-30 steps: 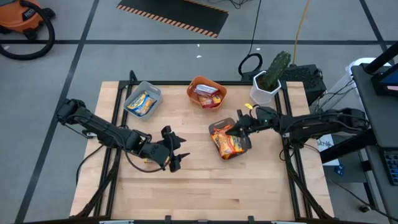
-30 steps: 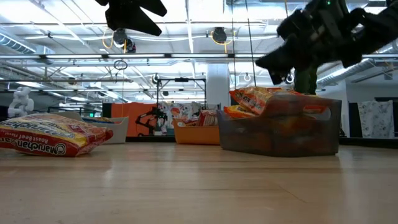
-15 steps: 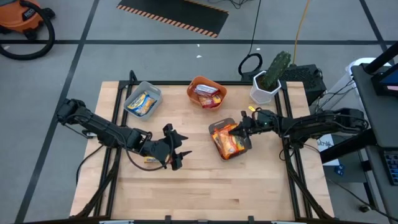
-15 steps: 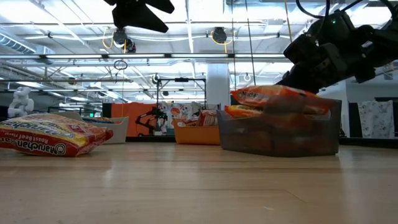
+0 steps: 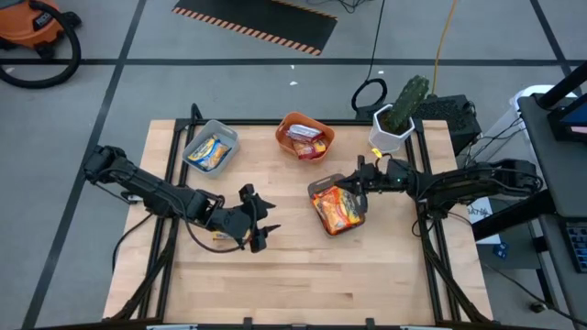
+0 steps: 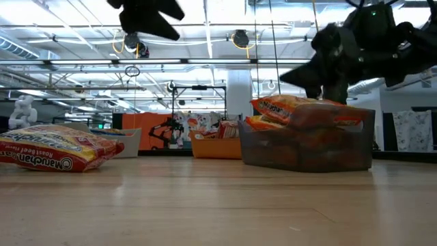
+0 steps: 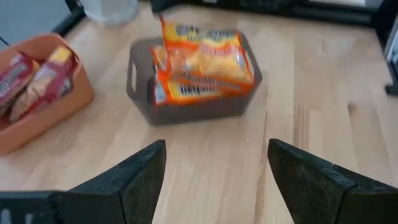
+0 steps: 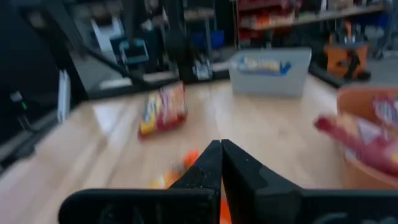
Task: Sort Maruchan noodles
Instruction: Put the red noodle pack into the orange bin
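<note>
My right end effector (image 5: pixel 359 174) is clenched empty by the grey tray (image 5: pixel 323 190) of noodle packets (image 5: pixel 339 208) mid-frame, left end effector (image 5: pixel 258 220) released lower left.

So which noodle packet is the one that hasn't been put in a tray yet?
Find the wooden table, then the left gripper over its left half. The loose packet lies flat on the bare wood beside that arm, red and orange. Every other packet sits inside a tray.
</note>
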Available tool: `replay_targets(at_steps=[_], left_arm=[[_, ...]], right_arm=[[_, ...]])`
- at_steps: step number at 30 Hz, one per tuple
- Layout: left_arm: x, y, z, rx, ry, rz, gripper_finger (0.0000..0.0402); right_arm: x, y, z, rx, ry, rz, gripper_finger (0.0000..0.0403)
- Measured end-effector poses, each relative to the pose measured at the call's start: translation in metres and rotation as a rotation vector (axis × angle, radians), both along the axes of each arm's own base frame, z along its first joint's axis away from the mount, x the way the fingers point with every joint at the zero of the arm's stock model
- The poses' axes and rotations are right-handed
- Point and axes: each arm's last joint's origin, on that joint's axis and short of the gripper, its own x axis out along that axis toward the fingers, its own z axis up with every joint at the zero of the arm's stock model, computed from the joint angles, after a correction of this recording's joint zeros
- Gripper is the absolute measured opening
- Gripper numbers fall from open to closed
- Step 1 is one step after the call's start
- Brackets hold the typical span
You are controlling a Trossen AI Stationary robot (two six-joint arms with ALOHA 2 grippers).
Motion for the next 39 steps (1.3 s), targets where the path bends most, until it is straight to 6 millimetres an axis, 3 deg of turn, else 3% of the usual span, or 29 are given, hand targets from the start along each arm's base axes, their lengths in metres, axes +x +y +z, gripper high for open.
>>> replay_targets(at_steps=[6, 17, 27, 39], left_arm=[[-0.015, 0.006, -0.015, -0.038, 0.187, 0.1, 0.0287], [-0.052, 0.016, -0.036, -0.174, 0.423, 0.506, 0.0287], [-0.085, 0.008, -0.085, -0.301, 0.673, 0.571, 0.0287], [-0.102, -0.023, -0.091, -0.42, 0.704, 0.533, 0.0287]], right_arm=[[0.007, 0.0, 0.02, -0.011, -0.1, 0.007, 0.0004], [0.018, -0.002, 0.038, -0.074, -0.08, 0.039, 0.0004], [0.023, -0.003, 0.043, -0.115, -0.039, 0.045, 0.0004], [0.013, -0.002, 0.045, -0.12, 0.023, 0.048, 0.0004]])
